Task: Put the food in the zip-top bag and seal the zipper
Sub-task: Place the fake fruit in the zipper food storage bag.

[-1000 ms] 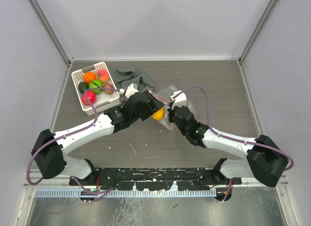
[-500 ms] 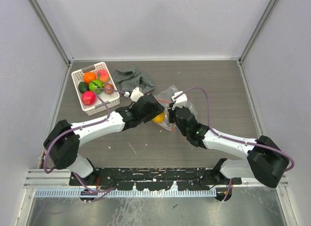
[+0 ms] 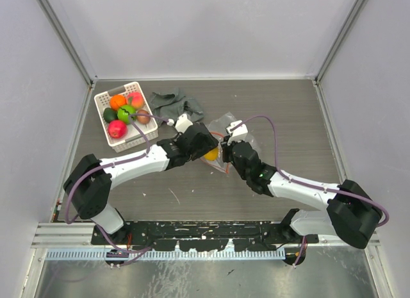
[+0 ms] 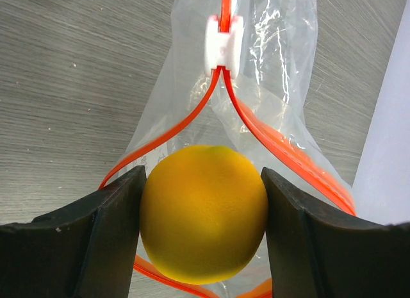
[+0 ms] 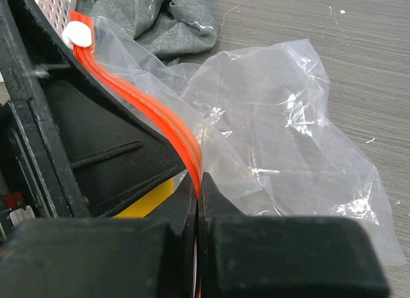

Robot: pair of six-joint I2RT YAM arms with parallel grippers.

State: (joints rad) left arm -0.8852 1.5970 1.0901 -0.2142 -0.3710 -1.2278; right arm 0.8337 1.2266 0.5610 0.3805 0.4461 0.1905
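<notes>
Far left of the table (image 3: pixel 288 118): white lattice basket (image 3: pixel 100 112) holding six pieces of food (image 3: pixel 126 113), orange, pink, green, dark green, brown and red, with a grey cloth (image 3: pixel 174 104) just to its right. Centre: my left end effector (image 4: pixel 201 182) grasping the yellow fruit (image 4: pixel 204 215) between both fingers, at the parted mouth of the zip-top bag (image 5: pixel 282 138), which is held up off the table by my right end effector. Right of that: my right end effector (image 5: pixel 198 202), clenched on the zipper (image 5: pixel 154 112) at the bag's mouth.
</notes>
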